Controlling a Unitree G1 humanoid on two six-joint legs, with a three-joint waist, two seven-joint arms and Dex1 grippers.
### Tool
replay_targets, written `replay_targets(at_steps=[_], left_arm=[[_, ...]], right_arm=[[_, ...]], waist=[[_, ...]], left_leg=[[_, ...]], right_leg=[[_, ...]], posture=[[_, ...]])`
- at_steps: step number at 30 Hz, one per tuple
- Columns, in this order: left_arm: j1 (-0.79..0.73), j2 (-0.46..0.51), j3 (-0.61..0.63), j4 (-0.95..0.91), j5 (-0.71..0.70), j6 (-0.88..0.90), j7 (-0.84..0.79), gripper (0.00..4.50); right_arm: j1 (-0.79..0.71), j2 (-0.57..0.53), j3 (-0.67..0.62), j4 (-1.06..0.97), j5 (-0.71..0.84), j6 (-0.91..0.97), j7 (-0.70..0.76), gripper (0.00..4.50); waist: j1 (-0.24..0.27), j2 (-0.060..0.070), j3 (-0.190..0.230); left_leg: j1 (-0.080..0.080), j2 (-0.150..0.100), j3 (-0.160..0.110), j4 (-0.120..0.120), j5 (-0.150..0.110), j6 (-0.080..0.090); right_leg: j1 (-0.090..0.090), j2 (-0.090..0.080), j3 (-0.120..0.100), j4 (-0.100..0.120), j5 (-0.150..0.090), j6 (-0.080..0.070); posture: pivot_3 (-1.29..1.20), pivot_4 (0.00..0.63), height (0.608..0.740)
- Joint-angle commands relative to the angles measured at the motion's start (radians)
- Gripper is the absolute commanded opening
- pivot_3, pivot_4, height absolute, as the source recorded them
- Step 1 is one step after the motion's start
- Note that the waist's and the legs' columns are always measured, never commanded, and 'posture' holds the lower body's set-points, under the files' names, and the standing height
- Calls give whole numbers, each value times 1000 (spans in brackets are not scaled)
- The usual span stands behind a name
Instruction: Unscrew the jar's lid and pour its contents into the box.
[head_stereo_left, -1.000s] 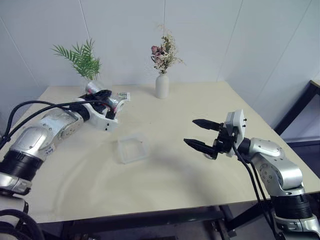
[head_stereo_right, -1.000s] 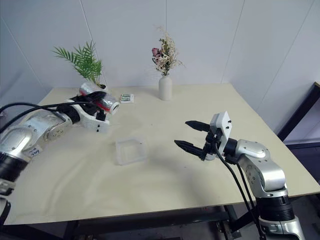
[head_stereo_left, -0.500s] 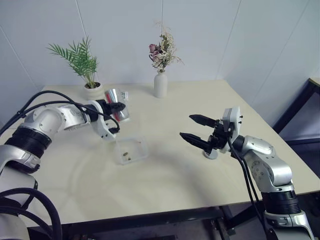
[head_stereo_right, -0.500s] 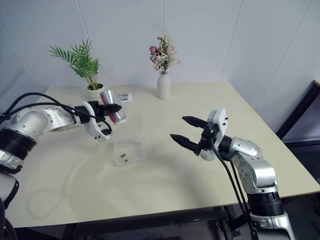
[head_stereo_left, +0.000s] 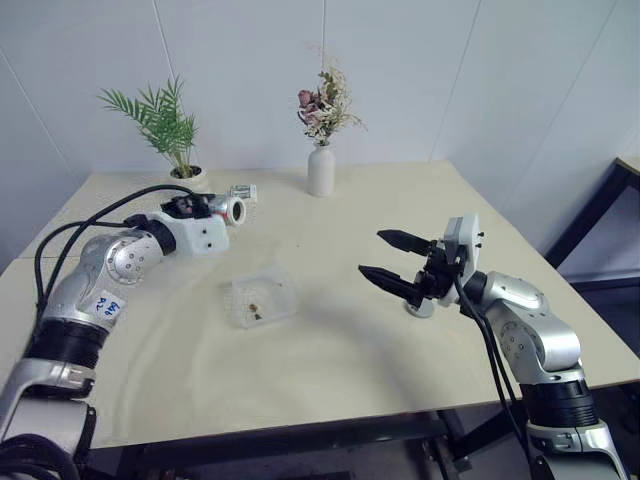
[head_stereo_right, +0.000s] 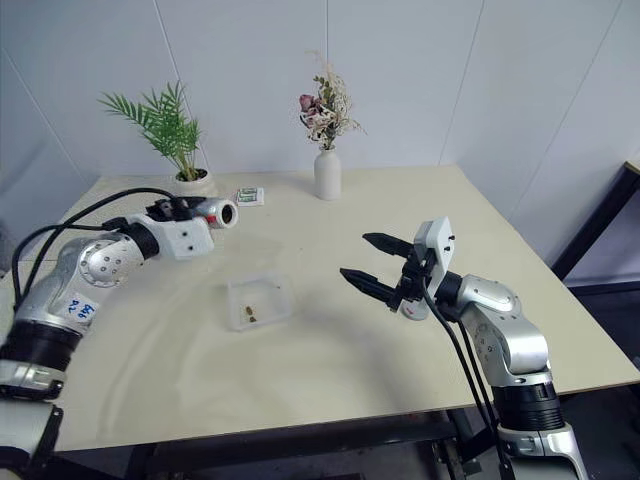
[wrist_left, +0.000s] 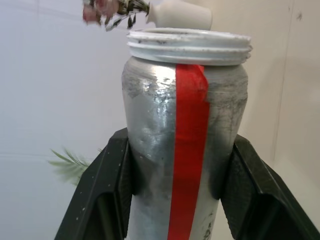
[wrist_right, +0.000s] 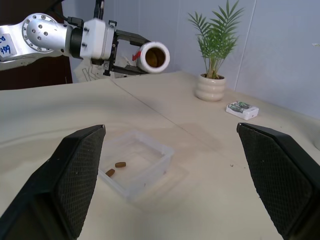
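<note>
Holding the uncapped jar (wrist_left: 185, 145) level, your left pincer (head_stereo_left: 205, 208) grips it; the right pincer (head_stereo_left: 392, 260) stands wide over the worktop (head_stereo_left: 340, 330).

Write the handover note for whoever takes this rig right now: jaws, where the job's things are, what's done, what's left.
Left gripper: shut on the jar, lid off, held about level above the table, mouth toward the vase side.
Right gripper: open, empty, above the table.
Lid: grey cap on the table under the right gripper.
Box: on the table, two brown pieces inside.
Done: unscrewing; pieces are in the box; the jar's mouth looks empty.
Left: likely just set the jar down.
</note>
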Motion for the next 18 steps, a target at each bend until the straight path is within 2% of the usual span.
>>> replay_targets(at_steps=[1, 6, 10, 13, 16, 18], left_arm=[[86, -58, 189, -149, -201, 222, -5, 1950], [155, -177, 376, -258, -379, 421, 78, 1950], [210, -253, 514, -252, -515, 553, 138, 1950], [235, -272, 585, -171, -560, 545, 171, 1950], [275, -233, 567, -59, -510, 427, 169, 1950], [269, -231, 594, 18, -527, 339, 177, 1950]], right_arm=[[-19, -6, -7, -49, 24, 12, 2, 4452], [-10, -1, 0, -77, 31, 32, 2, 4452], [-12, 8, 14, -87, 33, 36, 3, 4452], [-20, 20, 27, -86, 32, 32, 4, 4452], [-34, 38, 46, -76, 22, 20, 5, 4452], [-47, 49, 53, -66, 14, 13, 4, 4452]], waist=[[-1, 0, 0], [4, 0, 0], [2, -1, -1], [1, -1, -1], [1, -1, -1], [3, -2, -1]], left_leg=[[0, 0, 0, 0, 0, 0], [0, 0, -3, 2, 0, 0], [1, 0, -3, 4, 0, 0], [2, 0, -3, 4, 0, 0], [2, 0, -4, 3, 0, 0], [2, 0, -4, 3, 0, 0]], right_leg=[[0, 0, 0, 1, 0, 0], [0, 0, -1, 2, 0, 0], [3, 0, -1, 1, 1, 0], [4, 0, -1, 1, 1, 0], [4, 0, -2, 1, 1, 0], [4, 0, -2, 0, 2, 0]], posture=[[0, 150, 740], [0, 150, 740], [0, 150, 740], [0, 150, 740], [0, 150, 740], [0, 150, 740]])
